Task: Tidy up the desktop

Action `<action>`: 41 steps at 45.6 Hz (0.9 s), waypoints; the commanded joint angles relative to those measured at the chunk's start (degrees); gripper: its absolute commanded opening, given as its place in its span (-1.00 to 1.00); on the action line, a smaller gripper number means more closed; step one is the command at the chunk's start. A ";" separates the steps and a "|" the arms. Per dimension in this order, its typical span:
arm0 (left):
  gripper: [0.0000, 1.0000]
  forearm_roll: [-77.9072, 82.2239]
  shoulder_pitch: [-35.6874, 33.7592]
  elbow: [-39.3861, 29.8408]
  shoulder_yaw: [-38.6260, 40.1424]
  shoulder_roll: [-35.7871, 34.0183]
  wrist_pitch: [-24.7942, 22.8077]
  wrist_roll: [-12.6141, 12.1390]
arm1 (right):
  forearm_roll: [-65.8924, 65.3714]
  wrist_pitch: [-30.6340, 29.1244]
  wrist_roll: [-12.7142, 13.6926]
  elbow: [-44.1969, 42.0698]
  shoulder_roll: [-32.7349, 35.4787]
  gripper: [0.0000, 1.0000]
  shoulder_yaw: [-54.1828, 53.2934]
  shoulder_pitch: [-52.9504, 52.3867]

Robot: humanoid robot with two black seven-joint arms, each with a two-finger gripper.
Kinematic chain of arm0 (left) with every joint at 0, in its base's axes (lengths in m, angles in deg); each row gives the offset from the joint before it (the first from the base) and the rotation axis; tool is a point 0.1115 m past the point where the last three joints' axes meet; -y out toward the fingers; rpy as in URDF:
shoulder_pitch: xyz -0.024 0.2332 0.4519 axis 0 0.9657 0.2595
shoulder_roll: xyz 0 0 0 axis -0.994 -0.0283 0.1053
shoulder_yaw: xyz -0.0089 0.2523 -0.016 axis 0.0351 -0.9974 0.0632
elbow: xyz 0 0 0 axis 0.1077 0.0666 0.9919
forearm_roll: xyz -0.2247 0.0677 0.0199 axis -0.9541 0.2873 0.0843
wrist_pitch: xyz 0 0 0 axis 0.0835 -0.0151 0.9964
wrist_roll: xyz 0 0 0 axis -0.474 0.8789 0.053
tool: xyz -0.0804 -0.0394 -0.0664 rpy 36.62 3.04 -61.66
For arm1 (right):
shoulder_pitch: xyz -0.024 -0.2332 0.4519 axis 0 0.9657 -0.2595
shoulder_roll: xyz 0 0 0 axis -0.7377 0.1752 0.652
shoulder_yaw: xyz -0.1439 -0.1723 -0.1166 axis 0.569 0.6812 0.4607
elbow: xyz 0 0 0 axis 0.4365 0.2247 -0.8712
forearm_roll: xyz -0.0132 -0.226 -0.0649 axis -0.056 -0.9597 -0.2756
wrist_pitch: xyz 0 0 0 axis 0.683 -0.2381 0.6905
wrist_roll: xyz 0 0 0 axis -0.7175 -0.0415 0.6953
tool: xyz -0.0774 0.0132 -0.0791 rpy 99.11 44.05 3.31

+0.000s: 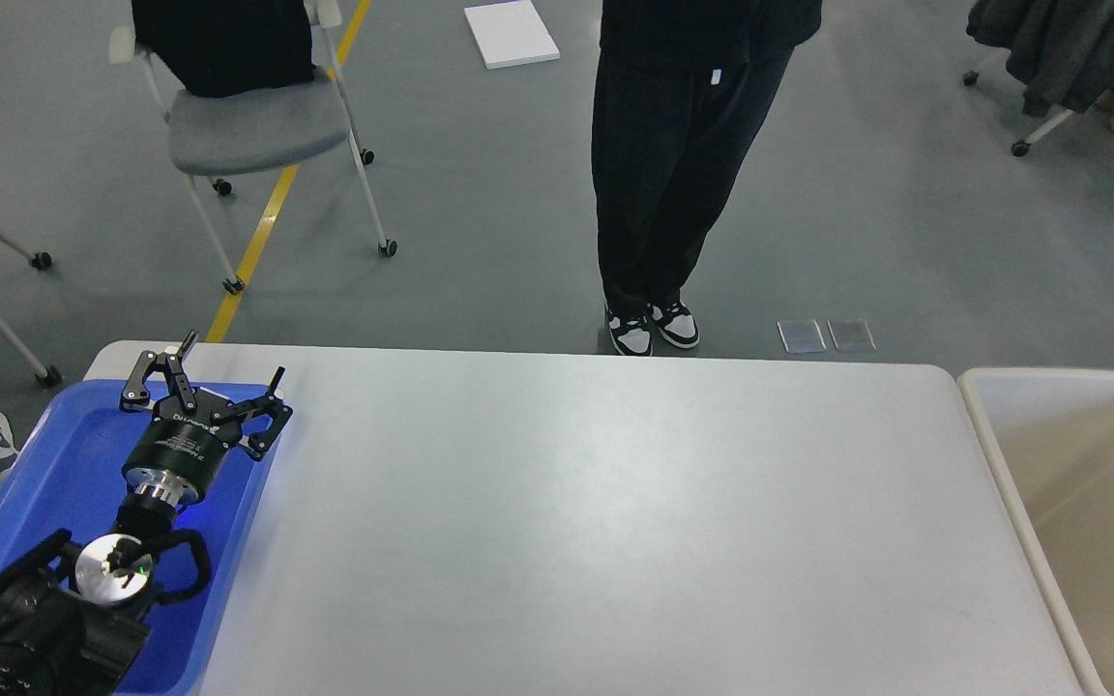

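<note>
The desktop (596, 522) is a wide white-grey tabletop with rounded corners, and nothing lies on its bare surface. My left gripper (207, 372) is open and empty, held over the far end of the blue tray (54, 464) at the table's left edge. My right gripper and its arm are out of view. The crumpled beige scrap it held is out of view too.
A beige bin (1079, 503) stands against the table's right end. A person (683, 164) in black stands just beyond the far edge. A grey chair (248, 116) on castors stands at the back left.
</note>
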 commanded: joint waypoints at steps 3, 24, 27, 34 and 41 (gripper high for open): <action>1.00 -0.01 0.00 0.00 0.02 -0.01 0.00 0.08 | 11.77 24.32 0.28 -9.09 2.29 -1.00 -12.85 24.82; 1.00 -0.10 0.00 0.00 0.02 -0.01 0.00 0.08 | 29.37 40.69 0.45 -38.26 -18.80 -1.00 -49.67 59.55; 1.00 -0.10 0.00 0.00 0.02 -0.01 0.00 0.08 | 29.45 41.21 0.37 -40.03 -20.91 -1.00 -54.25 61.48; 1.00 -0.10 0.00 0.00 0.02 -0.01 0.00 0.08 | 29.45 42.45 0.37 -40.82 -21.97 -1.00 -60.32 64.83; 1.00 -0.10 -0.08 0.00 0.02 -0.01 0.00 0.08 | 30.42 41.75 0.63 -40.91 -22.06 -1.00 -63.31 65.36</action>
